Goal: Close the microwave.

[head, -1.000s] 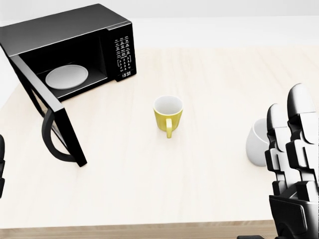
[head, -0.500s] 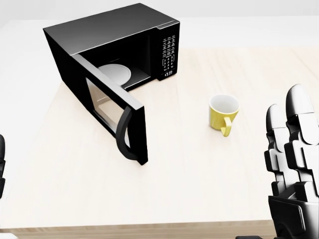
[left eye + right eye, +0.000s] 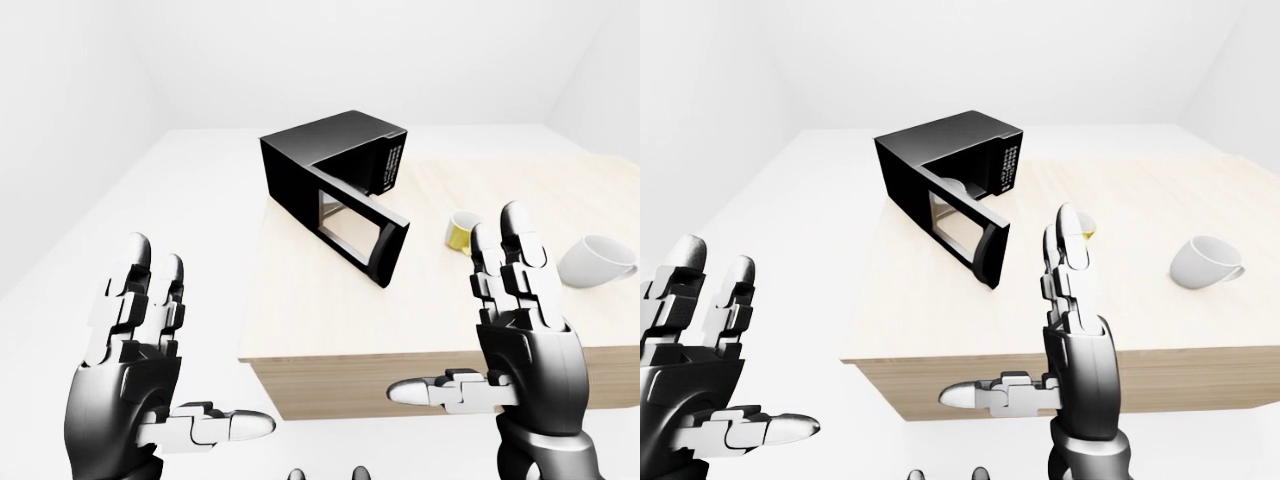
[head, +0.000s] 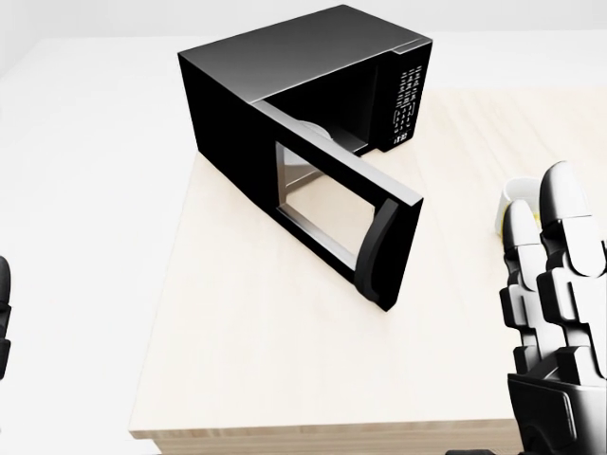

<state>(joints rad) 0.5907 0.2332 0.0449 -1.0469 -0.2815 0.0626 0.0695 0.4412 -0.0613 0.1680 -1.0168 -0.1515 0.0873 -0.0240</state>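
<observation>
The black microwave (image 4: pixel 303 76) stands on the left part of the pale wooden table (image 4: pixel 266 360). Its windowed door (image 4: pixel 327 204) hangs open, swung out toward the bottom of the head view, with the curved handle (image 4: pixel 384 251) at its free end. The keypad (image 4: pixel 408 95) faces right. My left hand (image 3: pixel 200 345) is open at the lower left of the left-eye view, off the table. The right hand (image 3: pixel 460 310) is open too, fingers upright, below and right of the door. Neither hand touches the microwave.
A yellow mug (image 3: pixel 460 230) stands right of the door, partly hidden by my right fingers in the head view. A white cup (image 3: pixel 1205 262) lies further right. The table's left edge (image 4: pixel 166 313) runs just left of the microwave, with white floor beyond.
The whole picture has shifted right, so the camera has moved left round the table. The door's outer face now shows. The yellow mug has slipped behind my right hand in the head view.
</observation>
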